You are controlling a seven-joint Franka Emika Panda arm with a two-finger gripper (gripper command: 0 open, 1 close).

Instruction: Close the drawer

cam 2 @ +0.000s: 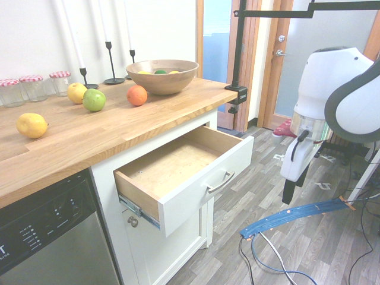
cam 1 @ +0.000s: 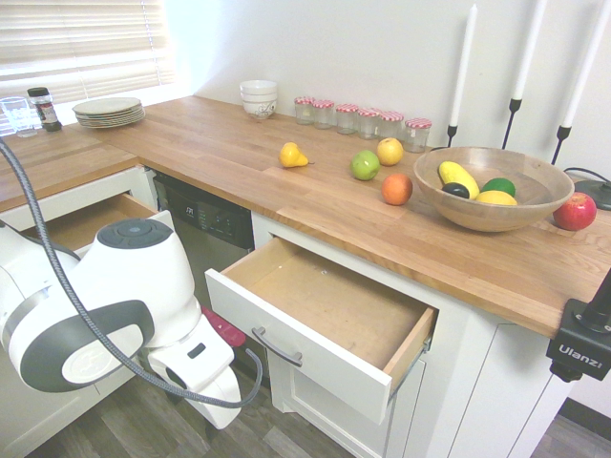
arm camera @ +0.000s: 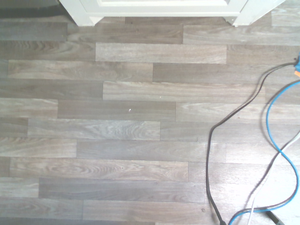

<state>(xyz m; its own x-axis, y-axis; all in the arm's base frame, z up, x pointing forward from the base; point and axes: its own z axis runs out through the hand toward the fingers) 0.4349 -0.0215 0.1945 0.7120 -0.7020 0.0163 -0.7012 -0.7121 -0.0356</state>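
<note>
A kitchen corner: an L-shaped wooden worktop (cam 1: 239, 153) over white cabinets, grey plank floor (arm camera: 131, 140) below.

The jaws are not clearly shown in any view; whether they are apart or together I cannot tell. The arm (cam 2: 332, 101) hangs low over the floor, well apart from the drawer front, and its wrist camera looks straight down at the planks, with the white foot of the cabinet (arm camera: 159, 9) at one edge.

The drawer (cam 1: 325, 320) stands pulled far out beneath the worktop, its pale wood box empty and its curved silver handle (cam 1: 276, 347) on the white front facing the arm. Beside it is a dishwasher (cam 1: 205, 229) with a dark control panel; its print is too small to read, though a lone "T" shows at the edge of the second exterior view. Beyond that a second drawer (cam 1: 86, 219) with browner wood is also open.

On the worktop a wooden bowl (cam 1: 492, 186) holds fruit; a red apple (cam 1: 575, 211) lies just beside it, with an orange (cam 1: 396, 189), a green apple (cam 1: 365, 165), a yellow apple (cam 1: 389, 151) and a yellow pear spread nearby. Jars (cam 1: 363, 118) with red checked lids line the wall, near stacked white bowls (cam 1: 259, 98), plates (cam 1: 108, 111) and three white candles (cam 1: 525, 57) in dark holders. A black clamp on the worktop edge reads "Ulanzi".
</note>
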